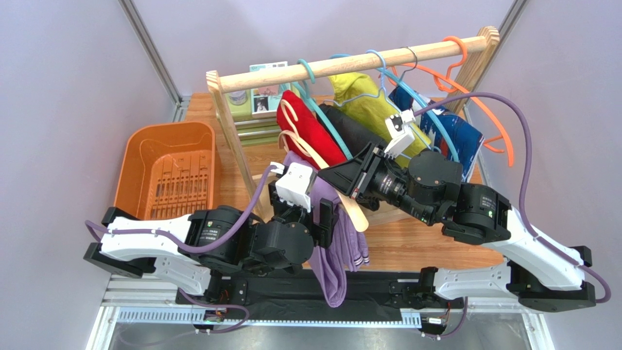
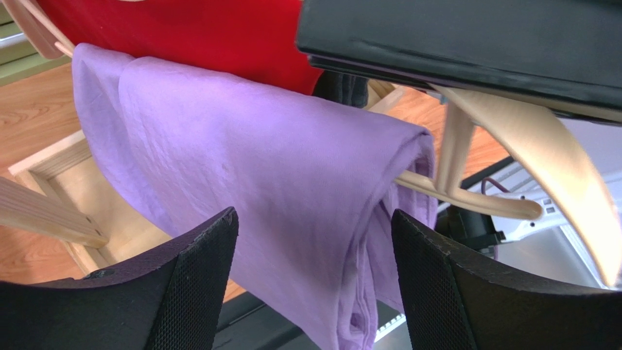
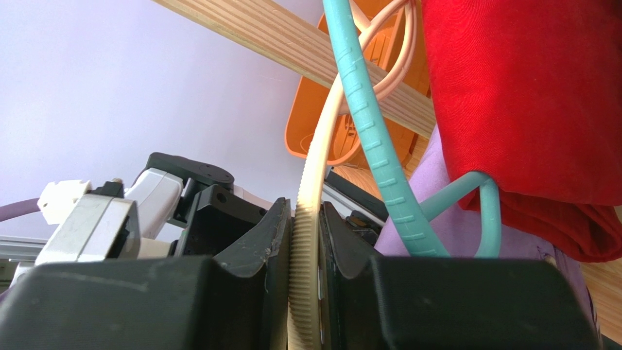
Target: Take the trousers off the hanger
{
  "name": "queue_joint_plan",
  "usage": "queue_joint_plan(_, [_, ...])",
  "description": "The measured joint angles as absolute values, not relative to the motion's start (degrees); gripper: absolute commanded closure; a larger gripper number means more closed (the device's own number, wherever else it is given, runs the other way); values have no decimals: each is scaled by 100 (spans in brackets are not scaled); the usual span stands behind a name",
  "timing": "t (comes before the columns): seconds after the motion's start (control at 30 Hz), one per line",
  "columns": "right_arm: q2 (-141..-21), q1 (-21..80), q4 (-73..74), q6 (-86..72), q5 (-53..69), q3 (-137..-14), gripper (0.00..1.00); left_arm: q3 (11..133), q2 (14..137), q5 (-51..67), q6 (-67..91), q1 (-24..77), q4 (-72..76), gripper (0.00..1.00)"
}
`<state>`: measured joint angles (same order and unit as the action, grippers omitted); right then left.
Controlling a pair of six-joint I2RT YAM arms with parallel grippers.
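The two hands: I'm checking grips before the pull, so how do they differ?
The left hand is open, straddling the trousers without pinching; the right hand is shut on the hanger. The left faces soft cloth, the right grips a rigid arm. Both work on one loaded hanger.

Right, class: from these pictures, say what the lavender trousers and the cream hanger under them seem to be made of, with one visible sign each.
Lavender cloth trousers: soft, matte woven fabric; it hangs limp, with folds and creases. Cream thick coat hanger: probably pale wood with a smooth satin finish; its finely ridged edge could equally be moulded plastic.
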<state>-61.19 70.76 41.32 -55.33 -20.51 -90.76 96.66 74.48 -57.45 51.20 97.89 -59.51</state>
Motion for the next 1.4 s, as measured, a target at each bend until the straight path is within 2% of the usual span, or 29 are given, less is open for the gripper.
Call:
queue_joint_plan(0.2, [-6110, 7076, 4125, -5669, -2051, -9076, 100, 9627, 7450, -5706, 5249, 9533, -6082, 25])
queue_joint_plan(0.5, [-6110, 7076, 4110, -5791, -2056, -9074, 100, 9710, 7651, -5505, 5148, 9317, -6156, 26])
queue_joint_plan(0.57, [-6110, 7076, 4097, -5826, -2056, -9074, 100, 9710, 7651, -5428, 5107, 9273, -6136, 33])
queue_joint_plan(0.6, [-6110, 7076, 4093, -5835, -2056, -9074, 100, 9710, 7651, -5391, 5107, 9249, -6134, 41])
queue_joint_plan(0.67, [-6110, 7076, 4091, -5850, -2056, -9074, 100, 9699, 7651, -5273, 5124, 9198, -6104, 48])
queue_joint_plan(0.77, [-6110, 7076, 4091, -5852, -2056, -9074, 100, 9603, 7625, -5081, 5129, 9087, -5966, 66])
queue_joint_plan(0.8, [-6112, 7076, 4091, -5852, -2056, -9074, 100, 9557, 7605, -5015, 5131, 9052, -5907, 79])
queue_joint_plan(0.83, [-6112, 7076, 4091, -5852, -2056, -9074, 100, 9513, 7579, -4971, 5135, 9021, -5857, 81])
queue_joint_plan(0.87, [-6112, 7076, 4091, -5854, -2053, -9074, 100, 9474, 7555, -4939, 5146, 9002, -5811, 97])
queue_joint_plan(0.9, [-6112, 7076, 4093, -5865, -2051, -9074, 100, 9441, 7529, -4899, 5103, 8976, -5778, 100])
queue_joint_plan(1.4, [-5675, 7076, 3863, -5881, -1883, -8488, 100, 9454, 7476, -4219, 4845, 8912, -5808, 100])
